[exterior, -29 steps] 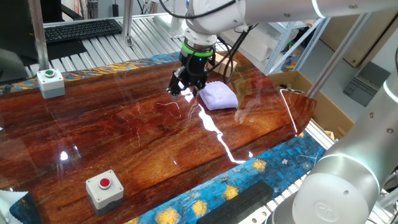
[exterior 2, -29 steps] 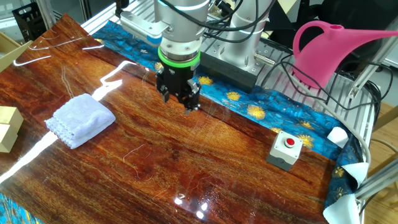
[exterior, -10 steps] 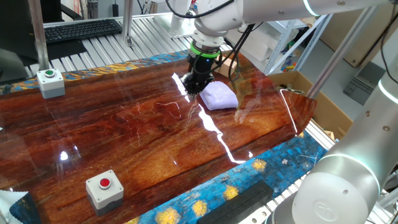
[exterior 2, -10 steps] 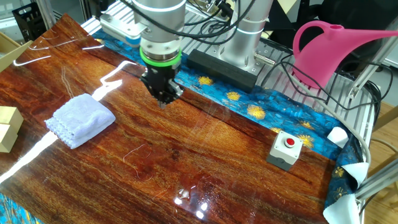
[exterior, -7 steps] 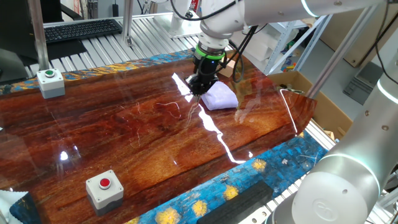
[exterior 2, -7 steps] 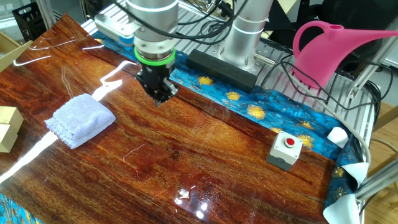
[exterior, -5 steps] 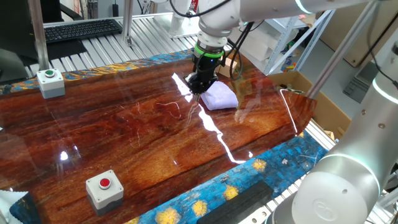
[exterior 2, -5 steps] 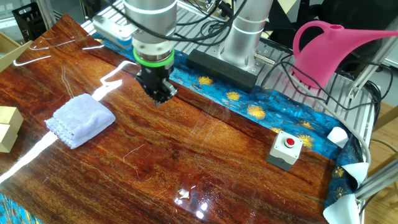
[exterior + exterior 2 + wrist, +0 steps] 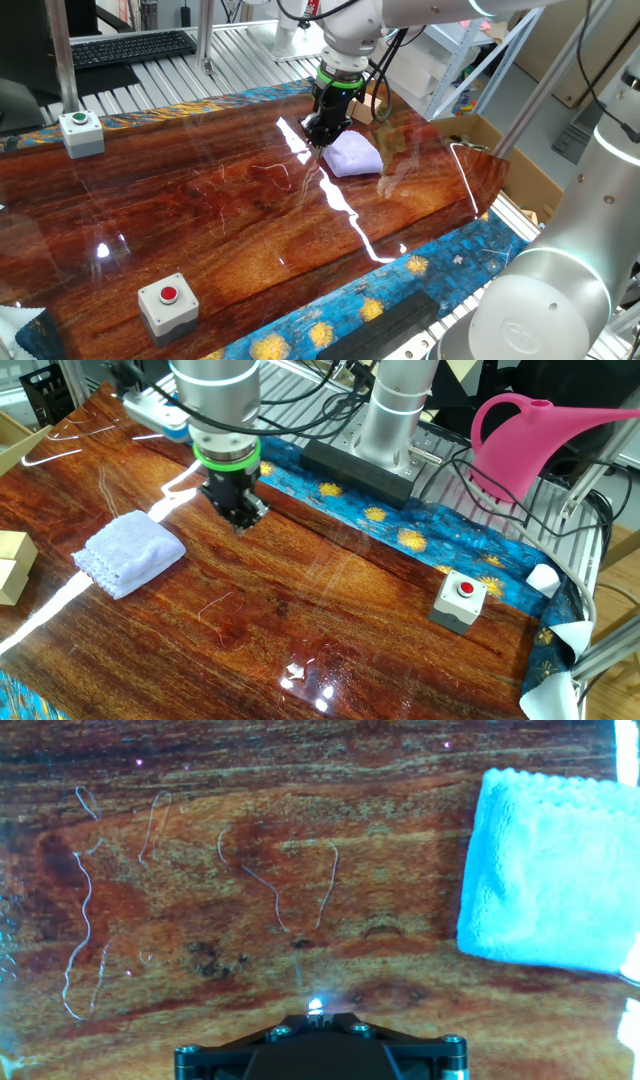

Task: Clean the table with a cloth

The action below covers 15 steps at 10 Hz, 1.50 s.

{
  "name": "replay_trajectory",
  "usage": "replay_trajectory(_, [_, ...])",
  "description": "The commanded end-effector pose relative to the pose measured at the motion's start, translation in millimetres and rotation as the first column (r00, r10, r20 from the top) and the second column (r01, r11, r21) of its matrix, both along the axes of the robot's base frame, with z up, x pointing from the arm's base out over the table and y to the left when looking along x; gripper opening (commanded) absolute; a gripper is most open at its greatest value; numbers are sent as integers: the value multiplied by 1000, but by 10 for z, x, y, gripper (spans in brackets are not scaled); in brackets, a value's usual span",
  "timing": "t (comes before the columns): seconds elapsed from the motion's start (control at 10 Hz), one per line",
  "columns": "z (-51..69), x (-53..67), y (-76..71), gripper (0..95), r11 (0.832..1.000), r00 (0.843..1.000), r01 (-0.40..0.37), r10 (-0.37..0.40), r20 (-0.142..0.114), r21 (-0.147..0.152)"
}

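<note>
The folded lavender cloth (image 9: 129,554) lay near the counter's (image 9: 330,620) far corner, ungrasped. The gripper (image 9: 237,517) hovered just beside it, jaws narrow; a descent there risked missing it.

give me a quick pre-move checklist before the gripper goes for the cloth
1. Cloth lies folded and flat on the table: ok.
2. Gripper is over the cloth: not ok, it hangs beside it over bare wood.
3. Gripper carries nothing: ok.
4. Jaws open wide enough for the cloth: not ok, the fingers look closed together.
5. Path from gripper to cloth is free: ok.
6. Tan boxes beside the cloth stand out of the way: cannot tell.
</note>
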<state>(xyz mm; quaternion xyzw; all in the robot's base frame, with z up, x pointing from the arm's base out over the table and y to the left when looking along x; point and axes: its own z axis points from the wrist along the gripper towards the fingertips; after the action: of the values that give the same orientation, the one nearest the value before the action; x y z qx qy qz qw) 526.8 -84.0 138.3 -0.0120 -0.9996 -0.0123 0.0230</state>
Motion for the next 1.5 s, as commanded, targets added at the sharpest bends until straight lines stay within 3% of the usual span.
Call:
replay_trajectory(0.1, [-52, 69, -100, 380, 1000, 1000, -28, 28, 4, -4])
replay_trajectory(0.2, [-81, 105, -167, 380, 999, 999, -39, 39, 5, -8])
replay_trajectory(0.3, [-110, 139, -234, 570, 999, 999, -52, 52, 4, -12])
replay_trajectory(0.7, [-217, 212, -440, 570, 997, 997, -75, 75, 4, -21])
replay_trajectory(0.8, [-232, 240, -469, 760, 997, 997, -77, 77, 3, -33])
replay_trajectory(1.0, [-280, 302, -534, 760, 995, 995, -97, 97, 5, -30])
replay_trajectory(1.1, [-305, 332, -569, 570, 992, 992, -123, 123, 3, -29])
replay_trajectory(1.2, [-315, 342, -580, 190, 988, 988, -151, 151, 3, -24])
replay_trajectory(1.3, [-315, 343, -581, 0, 987, 987, -161, 161, 10, -15])
replay_trajectory(1.5, [-328, 336, -570, 0, 990, 990, -140, 140, 22, 8])
